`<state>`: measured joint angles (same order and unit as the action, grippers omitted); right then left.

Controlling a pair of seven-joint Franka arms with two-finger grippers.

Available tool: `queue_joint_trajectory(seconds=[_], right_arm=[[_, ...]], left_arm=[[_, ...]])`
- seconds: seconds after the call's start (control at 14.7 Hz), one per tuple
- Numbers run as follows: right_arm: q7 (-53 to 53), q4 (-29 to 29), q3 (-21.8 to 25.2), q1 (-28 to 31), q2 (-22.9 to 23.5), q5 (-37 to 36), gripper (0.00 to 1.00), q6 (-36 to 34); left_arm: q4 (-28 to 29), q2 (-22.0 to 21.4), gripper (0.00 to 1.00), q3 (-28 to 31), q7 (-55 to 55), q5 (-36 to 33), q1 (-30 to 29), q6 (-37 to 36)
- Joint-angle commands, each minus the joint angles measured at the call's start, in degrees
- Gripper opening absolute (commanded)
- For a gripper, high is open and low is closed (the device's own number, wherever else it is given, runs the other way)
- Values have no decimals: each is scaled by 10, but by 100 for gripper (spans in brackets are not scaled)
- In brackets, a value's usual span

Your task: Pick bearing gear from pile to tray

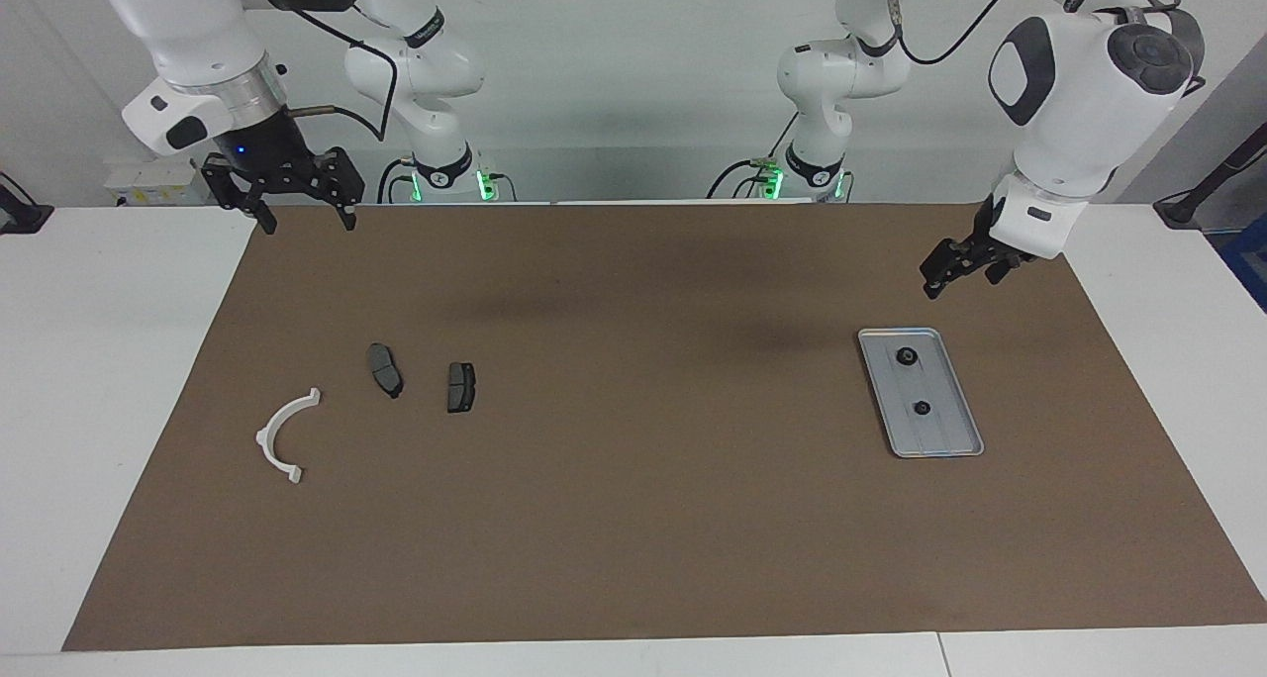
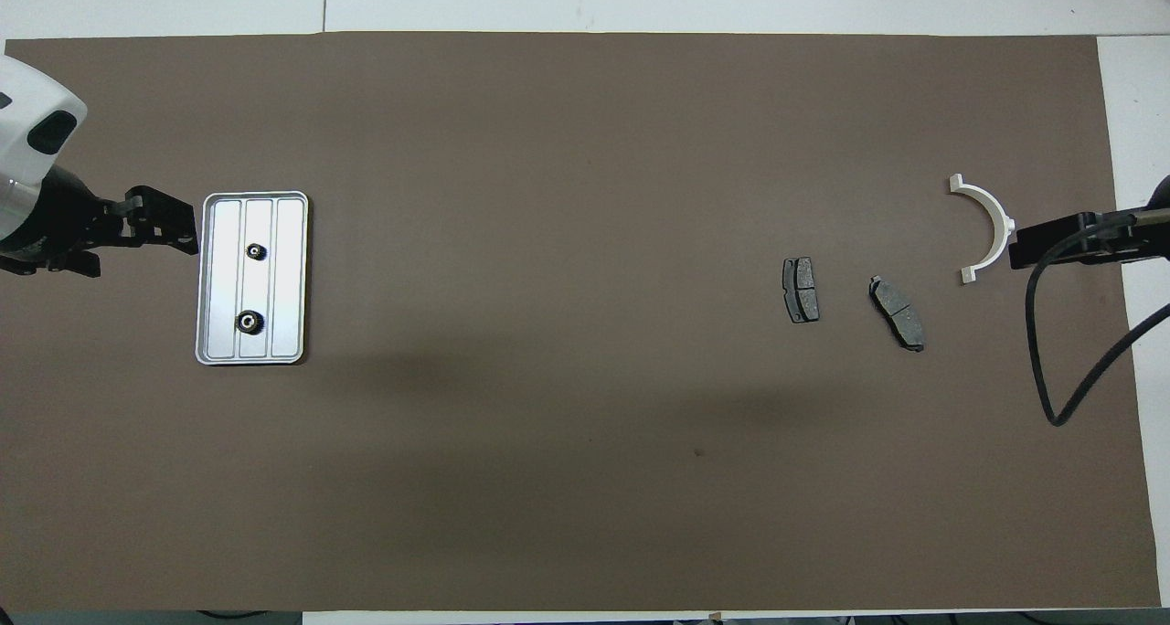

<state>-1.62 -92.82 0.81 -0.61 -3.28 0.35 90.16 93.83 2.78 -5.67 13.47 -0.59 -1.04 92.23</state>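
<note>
Both gears lie in the tray; left gripper, at its 12 o'clock, and right gripper are open and empty. If you descend, you may knock the tray.

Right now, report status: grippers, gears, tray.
Left gripper open, raised beside the tray. Right gripper open, waiting at its own end. Two gears in tray. Nothing in the way.
</note>
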Motion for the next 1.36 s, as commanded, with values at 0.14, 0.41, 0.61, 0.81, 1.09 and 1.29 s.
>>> queue_joint_trajectory(seconds=[0.14, 0.41, 0.61, 0.81, 1.09, 1.29], right_arm=[[6, -9, -1, 3, -7, 6, 100, 3], [6, -9, -1, 3, -7, 5, 100, 3], [6, -10, -2, 3, -7, 5, 100, 5], [6, -10, -1, 3, -7, 5, 100, 5], [6, -10, -1, 4, -7, 5, 100, 5], [6, -13, -1, 3, -7, 5, 100, 5]], left_arm=[[35, -26, 100, 2, -13, 4, 2, -3], [33, -28, 100, 0, -14, 4, -3, -2], [32, -30, 100, -7, -15, 4, -9, -2], [29, -30, 100, -7, -16, 4, -9, 6], [15, -28, 100, -13, -31, 3, -9, 8], [14, -29, 100, -16, -31, 3, -10, 5]])
